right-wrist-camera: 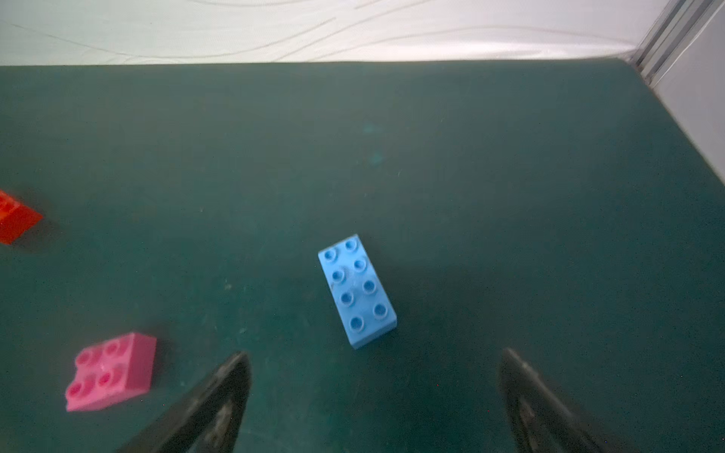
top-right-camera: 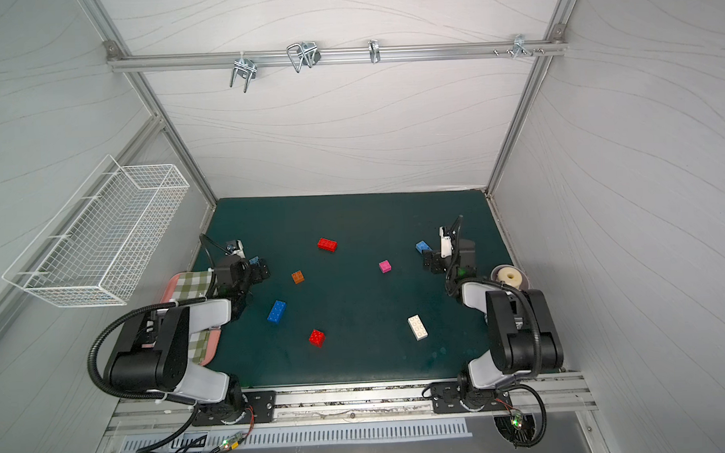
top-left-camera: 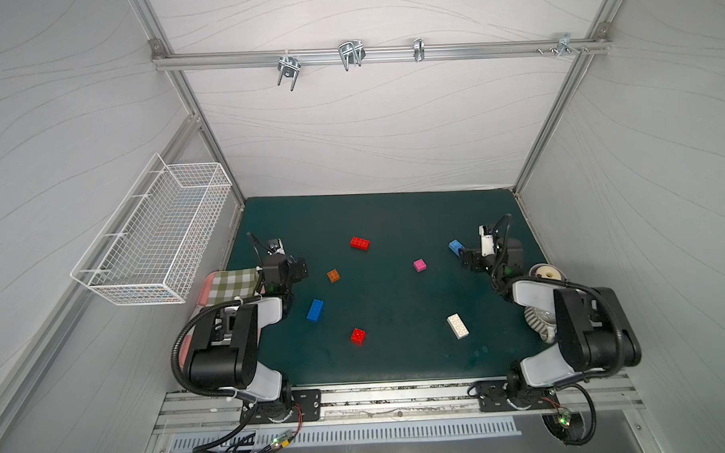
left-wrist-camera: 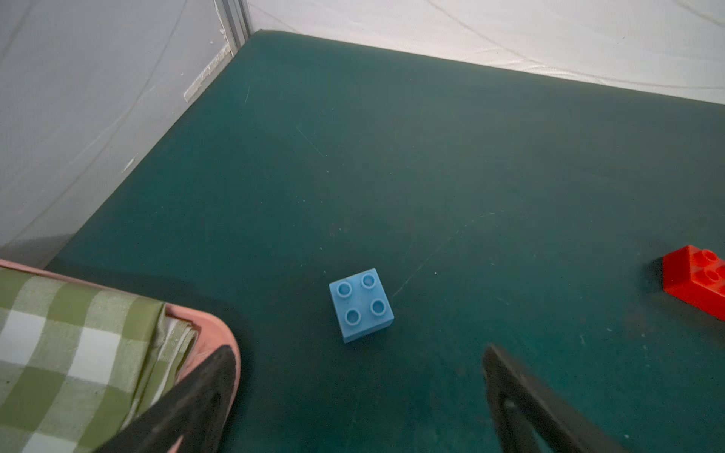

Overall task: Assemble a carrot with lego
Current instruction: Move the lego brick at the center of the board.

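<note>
A small blue brick (left-wrist-camera: 361,304) is seen ahead of the released left claw (left-wrist-camera: 361,352), a long blue brick (right-wrist-camera: 356,288) ahead of the released right claw (right-wrist-camera: 375,353).

Apart, studs up, across my mat (top-left-camera: 398,359): two red bricks (top-left-camera: 359,243) (top-left-camera: 358,336), three blue bricks (top-left-camera: 315,310) (top-left-camera: 456,246) (left-wrist-camera: 361,305), orange brick (top-left-camera: 333,275), pink brick (top-left-camera: 420,265), white brick (top-left-camera: 458,326).

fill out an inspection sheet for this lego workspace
surface: dark green mat, scratched
job's things: eight loose studded plastic bricks, none joined: long red brick, small red brick, long dark blue brick, small orange brick, small pink brick, long white brick, long light blue brick, small light blue brick
clutter: green checked cloth on pink tray; cream ring by right arm
grippers: left claw open by small light blue brick; right claw open by long light blue brick
cables: black corrugated hoses on both arms
surroundings: white wire basket, metal hooks
</note>
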`<control>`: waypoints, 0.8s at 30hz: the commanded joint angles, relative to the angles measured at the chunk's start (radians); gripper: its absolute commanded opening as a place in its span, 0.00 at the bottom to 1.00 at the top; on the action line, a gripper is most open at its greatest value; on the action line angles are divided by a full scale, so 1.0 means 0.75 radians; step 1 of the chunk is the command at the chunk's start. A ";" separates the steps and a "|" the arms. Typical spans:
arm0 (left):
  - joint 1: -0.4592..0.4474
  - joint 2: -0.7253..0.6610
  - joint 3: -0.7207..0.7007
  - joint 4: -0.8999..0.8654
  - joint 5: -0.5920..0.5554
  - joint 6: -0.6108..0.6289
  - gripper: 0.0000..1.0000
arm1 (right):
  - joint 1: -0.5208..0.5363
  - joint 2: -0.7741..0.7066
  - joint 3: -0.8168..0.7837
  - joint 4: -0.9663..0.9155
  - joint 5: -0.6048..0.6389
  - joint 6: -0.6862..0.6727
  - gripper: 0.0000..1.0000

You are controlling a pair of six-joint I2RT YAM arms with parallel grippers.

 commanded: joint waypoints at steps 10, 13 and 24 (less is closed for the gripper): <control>-0.061 -0.146 0.340 -0.735 0.108 -0.156 0.96 | 0.129 0.275 0.807 -1.462 0.196 0.678 0.99; -0.099 -0.161 0.373 -0.793 0.114 -0.158 0.96 | 0.142 0.353 0.911 -1.562 0.155 0.795 0.99; -0.133 -0.141 0.407 -0.830 0.186 -0.182 0.96 | 0.093 0.618 1.112 -1.658 0.058 1.071 0.99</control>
